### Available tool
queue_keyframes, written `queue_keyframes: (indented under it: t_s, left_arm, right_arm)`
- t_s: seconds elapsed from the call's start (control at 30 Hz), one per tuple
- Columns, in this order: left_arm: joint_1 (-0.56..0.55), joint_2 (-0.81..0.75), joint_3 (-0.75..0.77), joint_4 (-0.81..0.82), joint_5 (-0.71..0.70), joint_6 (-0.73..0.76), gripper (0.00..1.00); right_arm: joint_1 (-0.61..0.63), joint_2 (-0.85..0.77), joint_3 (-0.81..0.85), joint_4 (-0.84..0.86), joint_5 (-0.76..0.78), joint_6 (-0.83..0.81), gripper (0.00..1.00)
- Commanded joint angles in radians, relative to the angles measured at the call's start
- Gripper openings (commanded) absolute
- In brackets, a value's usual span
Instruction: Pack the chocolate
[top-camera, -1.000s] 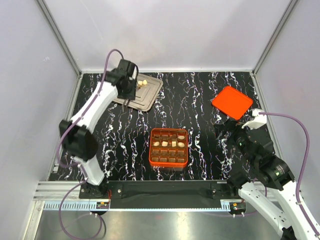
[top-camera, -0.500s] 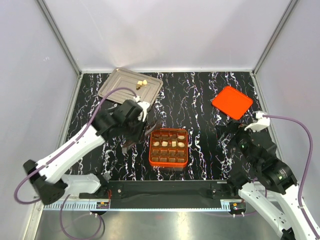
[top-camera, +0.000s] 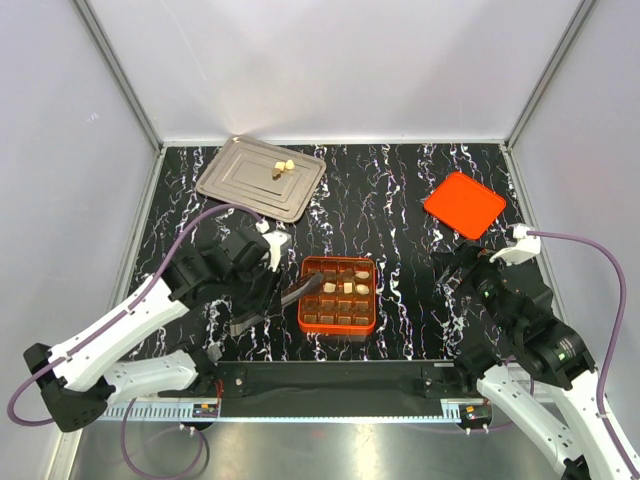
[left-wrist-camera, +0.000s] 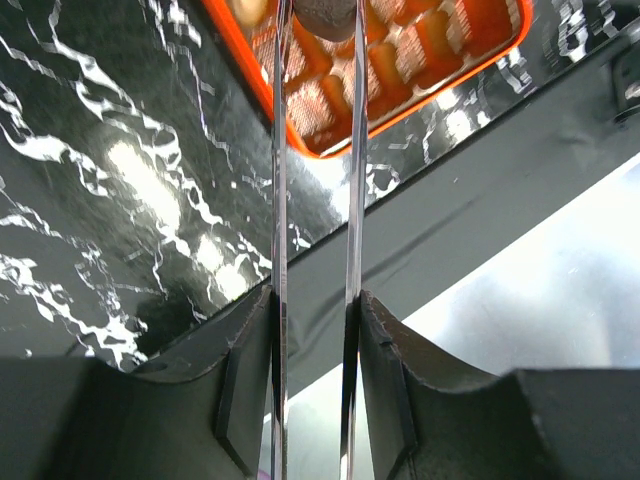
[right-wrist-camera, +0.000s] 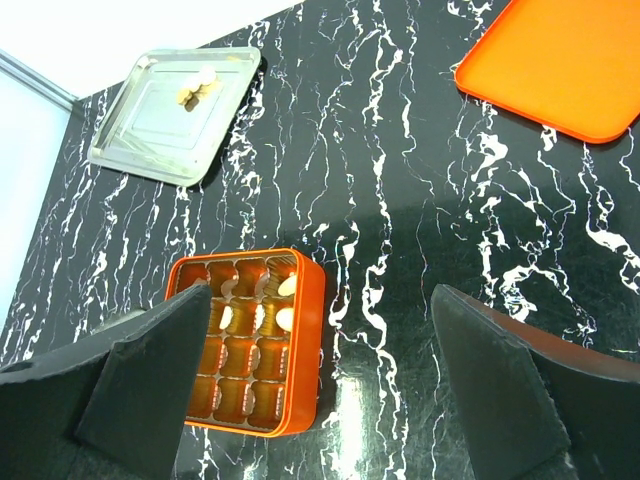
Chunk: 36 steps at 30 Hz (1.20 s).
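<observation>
At the near edge, the black base bar runs along 6 o'clock, and the orange box sits just beyond it on the black marbled table.

The left gripper reaches in from 8 o'clock of the box. Its long thin blades cross the box's 9 o'clock rim and end over the far-left cells. The blades are nearly closed, pinching a dark piece of chocolate at their tips, above the cells.

The right gripper hangs at 3 o'clock of the box, well apart from it, with its jaws spread wide and nothing between them. A bare strip of table lies between it and the box's right rim.

Inside the box, cream chocolate pieces show in the far half. Dark ones are hard to tell from the brown cells.

From the box's 12 o'clock rim to the far wall, the table is bare.

At 11 o'clock, near the far-left corner, lies the metal tray. A few pale loose pieces are clustered by its right rim. At 2 o'clock the orange lid lies flat near the right wall.
</observation>
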Motion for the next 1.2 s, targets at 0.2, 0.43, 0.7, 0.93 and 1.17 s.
queue_keyframes:
  t_s: [0.2,0.43,0.7,0.93,1.17]
  left_arm:
    - [-0.009,0.020,-0.033,0.042,-0.009,-0.029,0.40]
    - [-0.009,0.048,-0.050,0.056,-0.006,-0.029,0.40]
    - [-0.010,0.065,-0.045,0.042,-0.018,-0.022,0.44]
    - [-0.010,0.085,0.004,0.016,-0.056,-0.015,0.46]
    - [-0.009,0.148,0.290,-0.030,-0.217,-0.014,0.49]
  right_arm:
    - [0.004,-0.014,0.046,-0.016,0.027,0.004,1.00]
    - [0.004,-0.027,0.057,-0.026,0.035,0.000,1.00]
    - [0.004,-0.030,0.054,-0.024,0.033,0.001,0.99]
    - [0.003,-0.033,0.054,-0.024,0.035,0.000,1.00]
    - [0.003,-0.038,0.057,-0.024,0.039,0.000,1.00]
